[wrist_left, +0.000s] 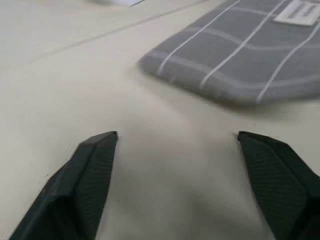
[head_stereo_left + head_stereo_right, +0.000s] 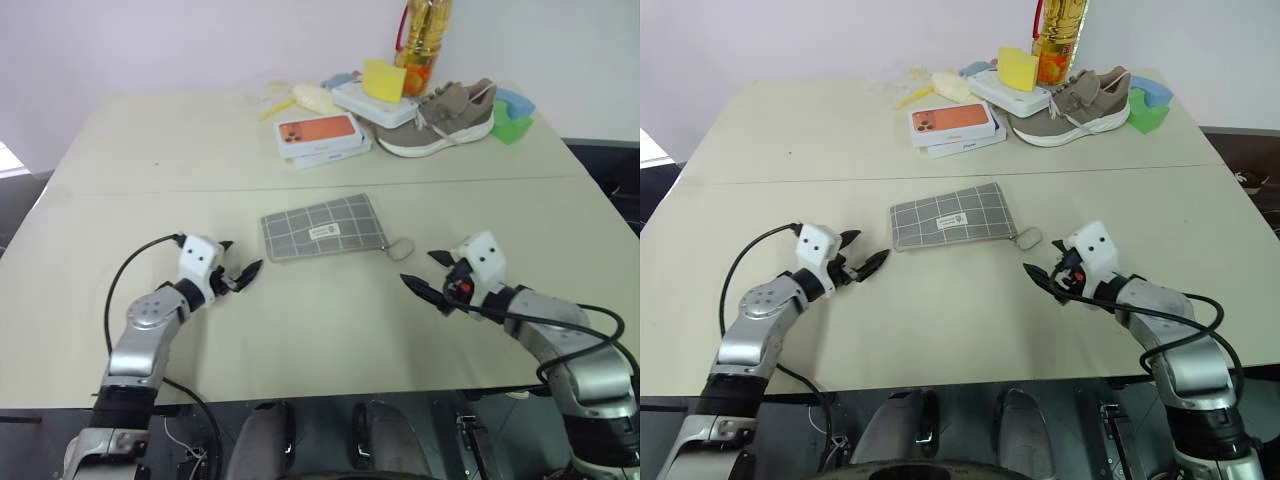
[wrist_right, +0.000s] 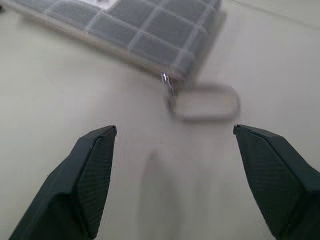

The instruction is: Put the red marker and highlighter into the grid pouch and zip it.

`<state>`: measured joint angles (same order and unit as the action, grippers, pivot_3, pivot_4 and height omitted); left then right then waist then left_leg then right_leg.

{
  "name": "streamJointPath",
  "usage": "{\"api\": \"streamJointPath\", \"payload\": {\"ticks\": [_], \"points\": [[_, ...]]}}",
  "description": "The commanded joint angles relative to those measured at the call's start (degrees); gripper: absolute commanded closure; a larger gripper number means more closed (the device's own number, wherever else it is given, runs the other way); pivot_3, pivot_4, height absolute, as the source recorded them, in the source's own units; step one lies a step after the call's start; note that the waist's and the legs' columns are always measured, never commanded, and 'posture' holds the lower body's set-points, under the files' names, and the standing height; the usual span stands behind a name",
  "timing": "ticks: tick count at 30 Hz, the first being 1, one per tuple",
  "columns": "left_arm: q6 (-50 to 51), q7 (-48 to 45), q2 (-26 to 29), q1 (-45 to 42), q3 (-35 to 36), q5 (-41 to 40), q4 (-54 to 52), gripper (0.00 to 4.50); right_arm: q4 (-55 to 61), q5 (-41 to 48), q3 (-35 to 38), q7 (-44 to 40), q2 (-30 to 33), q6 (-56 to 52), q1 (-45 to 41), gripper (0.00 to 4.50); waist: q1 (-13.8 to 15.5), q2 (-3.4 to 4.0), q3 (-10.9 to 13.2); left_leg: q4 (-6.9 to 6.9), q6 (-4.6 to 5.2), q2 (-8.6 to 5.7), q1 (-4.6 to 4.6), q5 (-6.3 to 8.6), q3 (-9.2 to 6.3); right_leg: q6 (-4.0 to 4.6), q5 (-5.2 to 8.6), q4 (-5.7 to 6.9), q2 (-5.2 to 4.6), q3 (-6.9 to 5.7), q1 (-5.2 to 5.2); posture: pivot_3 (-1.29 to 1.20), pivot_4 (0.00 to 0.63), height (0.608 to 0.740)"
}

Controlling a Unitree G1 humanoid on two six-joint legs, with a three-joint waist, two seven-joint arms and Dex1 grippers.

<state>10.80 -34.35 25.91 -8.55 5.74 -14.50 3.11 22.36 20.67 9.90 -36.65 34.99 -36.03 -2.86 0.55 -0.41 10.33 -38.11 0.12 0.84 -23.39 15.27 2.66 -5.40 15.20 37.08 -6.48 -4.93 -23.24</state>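
**Two empty grippers flank a closed pouch**

Both the left gripper [image 2: 240,273] and right gripper [image 2: 426,277] hover spread wide above the surface [image 2: 320,330], holding nothing. The pouch [image 2: 323,227] lies flat between and just ahead of them, its ring pull [image 2: 401,249] near the right gripper. Neither marker nor highlighter can be made out. The zip looks shut, so the task seems done; next comes only pulling clear.
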Motion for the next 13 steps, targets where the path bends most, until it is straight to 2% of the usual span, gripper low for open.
{"api": "streamJointPath", "payload": {"ticks": [1,7,13], "points": [[1.4,0.7,1.4,3.1,4.2,-1.9,-2.6,0.34,1.1,2.6,5.2,-1.5,0.9,2.6,0.9,0.48,0.0,0.0,0.0,0.0,0.0,0.02,0.03,0.0,0.0,0.0,0.0,0.01,0.01,0.0,0.03,0.0,0.15,0.74],[2.2,3.1,1.4,7.2,8.4,-3.3,-4.5,0.34,-0.9,4.1,9.2,-2.6,0.4,5.2,3.2,0.48,0.1,0.0,0.0,0.0,-0.01,0.03,0.03,0.01,0.0,0.01,0.0,0.0,0.0,0.02,0.03,0.0,0.15,0.74],[1.8,3.0,1.7,9.0,8.2,-2.6,-5.0,0.34,-3.2,4.1,9.0,-2.5,-0.3,7.1,3.9,0.48,0.2,0.03,0.0,0.01,0.0,0.03,0.03,0.01,0.0,0.02,0.01,0.0,0.01,0.02,0.03,0.0,0.15,0.74]]}}
